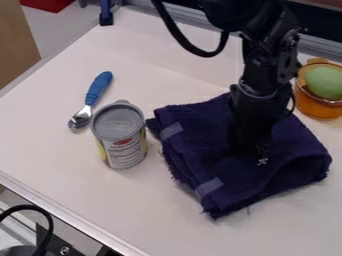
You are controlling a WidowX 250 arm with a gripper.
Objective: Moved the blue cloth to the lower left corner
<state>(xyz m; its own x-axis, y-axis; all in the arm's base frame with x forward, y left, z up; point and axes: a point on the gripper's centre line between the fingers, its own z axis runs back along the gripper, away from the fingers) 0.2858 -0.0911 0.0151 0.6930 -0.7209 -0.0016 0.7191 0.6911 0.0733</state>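
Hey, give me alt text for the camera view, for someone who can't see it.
A black gripper hangs over a folded dark blue cloth on a white table. Left of the cloth in the picture are an upright can and a blue-handled spoon; at the right edge, a green object sits in an orange bowl.

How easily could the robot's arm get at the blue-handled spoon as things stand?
Probably yes, once lifted: the pincer is down at the dark blue cloth, with the can close beside the spoon's metal end. The handle points away from the can, with nothing lying over it.
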